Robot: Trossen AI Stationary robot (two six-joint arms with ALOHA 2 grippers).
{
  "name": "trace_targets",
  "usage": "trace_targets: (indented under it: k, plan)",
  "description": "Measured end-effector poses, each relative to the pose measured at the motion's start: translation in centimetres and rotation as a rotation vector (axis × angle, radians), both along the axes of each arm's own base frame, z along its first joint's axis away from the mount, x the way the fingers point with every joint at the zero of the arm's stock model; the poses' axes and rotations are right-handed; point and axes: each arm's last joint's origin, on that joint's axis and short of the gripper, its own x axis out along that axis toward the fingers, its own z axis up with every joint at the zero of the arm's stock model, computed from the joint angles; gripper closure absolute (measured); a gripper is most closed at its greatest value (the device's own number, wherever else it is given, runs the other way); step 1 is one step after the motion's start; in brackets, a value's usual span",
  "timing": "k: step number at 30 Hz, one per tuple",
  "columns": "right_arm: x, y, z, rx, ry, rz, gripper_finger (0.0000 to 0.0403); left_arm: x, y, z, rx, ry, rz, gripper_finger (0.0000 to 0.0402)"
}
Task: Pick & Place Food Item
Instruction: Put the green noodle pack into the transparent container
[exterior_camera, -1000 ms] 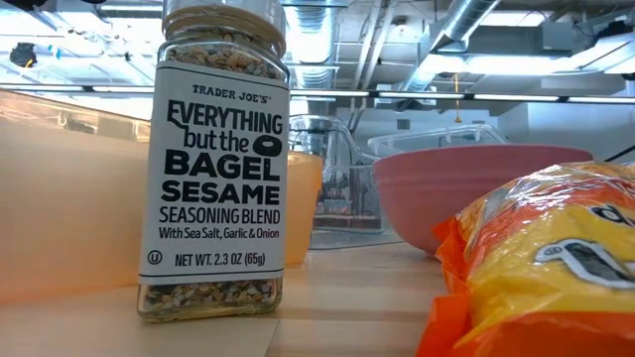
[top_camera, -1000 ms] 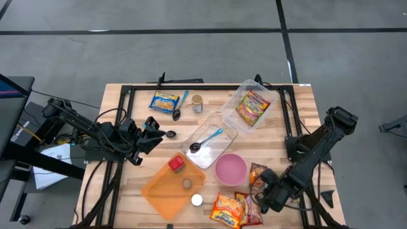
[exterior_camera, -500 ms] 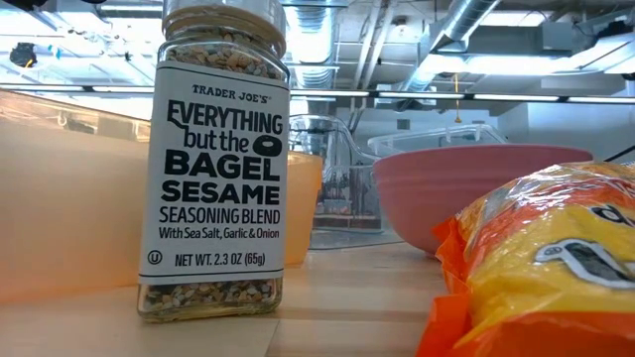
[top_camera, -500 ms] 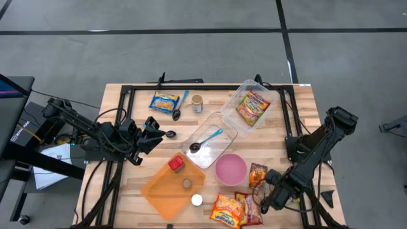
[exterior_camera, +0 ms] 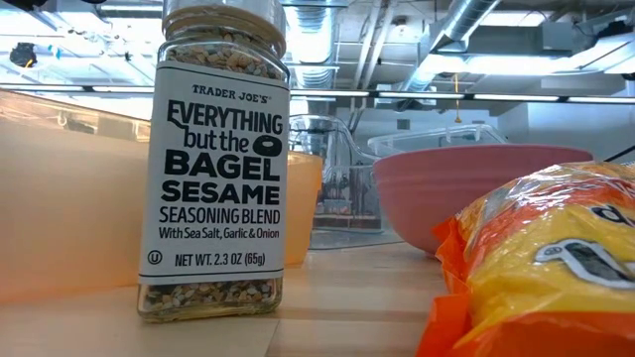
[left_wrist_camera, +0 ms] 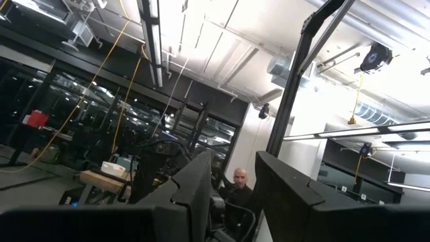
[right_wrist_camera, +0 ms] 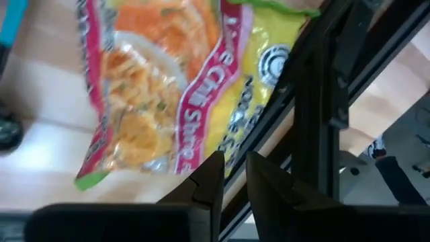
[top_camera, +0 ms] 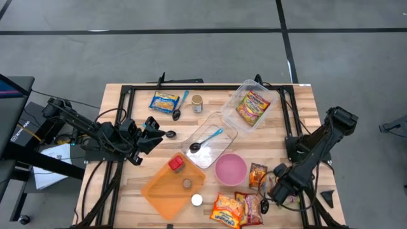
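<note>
Several noodle packets lie flat near the table's near right edge: an orange-yellow one [top_camera: 226, 210], a red-edged one, a pink and yellow one and a small one [top_camera: 257, 173]. My right gripper [top_camera: 268, 197] hovers just right of the red-edged packet, over the pink and yellow one, which fills the right wrist view [right_wrist_camera: 154, 101]. Its fingers stand a narrow gap apart [right_wrist_camera: 234, 178], with nothing between them. My left gripper [top_camera: 157, 130] waits at the table's left, open and empty, pointing up into the room [left_wrist_camera: 228, 195].
An orange tray [top_camera: 166, 191] holds a red item [top_camera: 176, 164]. A white-capped seasoning jar [top_camera: 197, 200] stands beside it and looms in the low view [exterior_camera: 220, 159]. Farther back are a pink bowl [top_camera: 230, 168], two clear containers [top_camera: 213, 137] [top_camera: 254, 103], spoons and a black frame rail [right_wrist_camera: 322, 101].
My right gripper has drawn back a little from the packets toward the table's right edge. The packets have stayed where they were.
</note>
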Motion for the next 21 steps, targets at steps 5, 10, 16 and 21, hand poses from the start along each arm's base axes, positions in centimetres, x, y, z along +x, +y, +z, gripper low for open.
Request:
trace_targets:
  k: [5, 10, 16, 21]
  plan:
    - [-0.5, -0.5, -1.1, -0.015, 0.040, -0.011, 0.0343, 0.0, 0.0, 0.0, -0.003, 0.000, -0.002, 0.0289]
    - [-0.7, -0.4, -2.0, 0.015, 0.026, -0.009, 0.0343, 0.0, 0.0, 0.0, -0.010, 0.000, -0.006, 0.0289]
    - [-1.1, -0.2, -2.8, 0.020, 0.012, -0.034, 0.0343, 0.0, 0.0, 0.0, -0.013, 0.000, -0.008, 0.0289]
    - [-1.4, 0.3, -3.2, 0.037, -0.021, -0.029, 0.0343, 0.0, 0.0, 0.0, -0.013, 0.000, -0.008, 0.0289]
